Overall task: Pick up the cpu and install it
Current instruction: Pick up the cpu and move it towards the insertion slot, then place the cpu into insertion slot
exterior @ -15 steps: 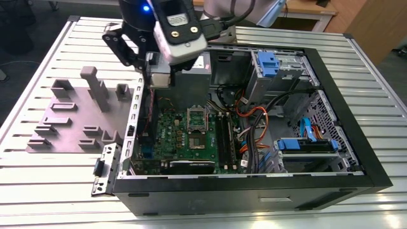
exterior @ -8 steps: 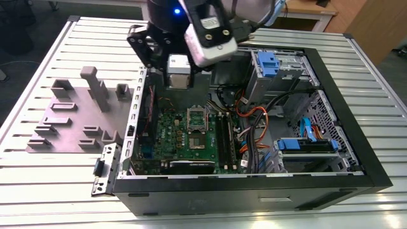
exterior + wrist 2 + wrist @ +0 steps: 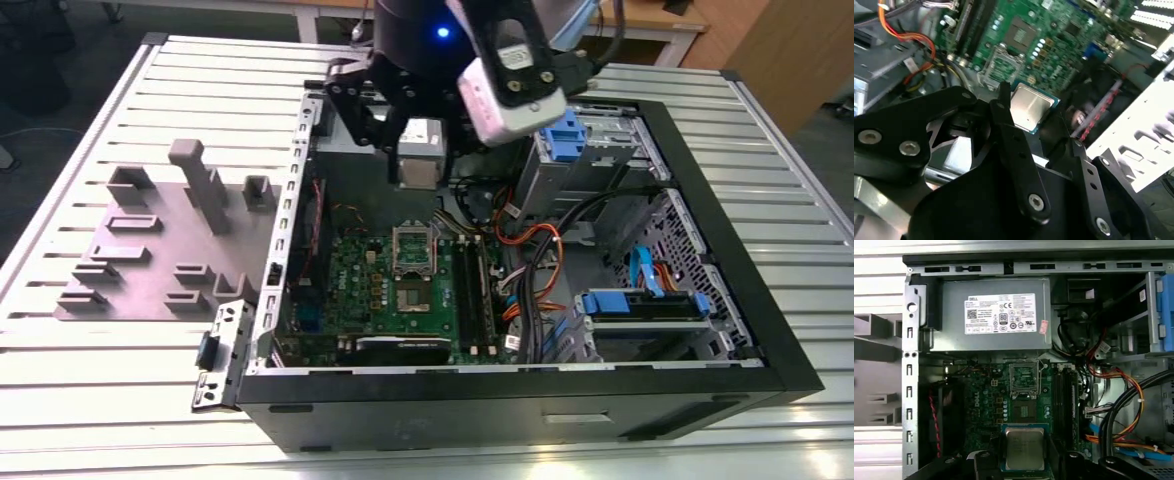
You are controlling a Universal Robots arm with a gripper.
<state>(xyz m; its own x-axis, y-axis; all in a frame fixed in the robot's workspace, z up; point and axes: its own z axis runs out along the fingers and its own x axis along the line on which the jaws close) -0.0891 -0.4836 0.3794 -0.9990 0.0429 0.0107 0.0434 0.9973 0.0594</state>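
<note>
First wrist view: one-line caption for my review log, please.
The hand holds the cpu above the open computer case, its motherboard in view.

The cpu (image 3: 1028, 106), in the claw (image 3: 1037, 119), hangs above the motherboard (image 3: 988, 405).

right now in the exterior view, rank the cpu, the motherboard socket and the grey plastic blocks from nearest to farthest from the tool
1. cpu: clamped in the tool, above the case.
2. motherboard socket: below, inside the case.
3. grey plastic blocks: outside the case, toward the exterior view's left.
</note>
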